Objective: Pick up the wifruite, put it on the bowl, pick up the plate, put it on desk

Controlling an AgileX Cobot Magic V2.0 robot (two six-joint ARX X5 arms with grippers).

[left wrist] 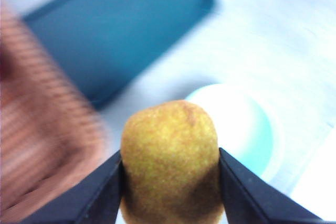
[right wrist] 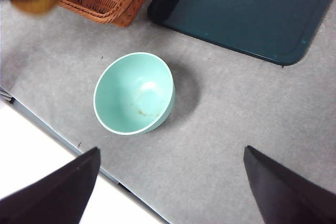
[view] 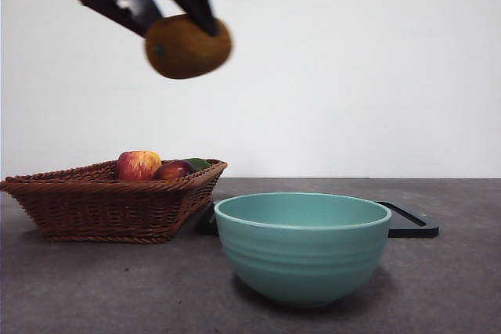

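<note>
Our left gripper (left wrist: 170, 182) clamps the kiwifruit (view: 188, 46) by its sides, high above the wicker basket (view: 109, 205) and well short of the teal bowl (view: 302, 246). Released early, we judge it would miss the bowl. Our right gripper (right wrist: 170, 182) waits spread wide. We read no labels.

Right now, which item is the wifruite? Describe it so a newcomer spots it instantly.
Start at the wicker basket on the desk and look high above it: the left gripper holds the wifruite in the air. Unlike the red apple in the basket, it is dull brown and oval.
</note>
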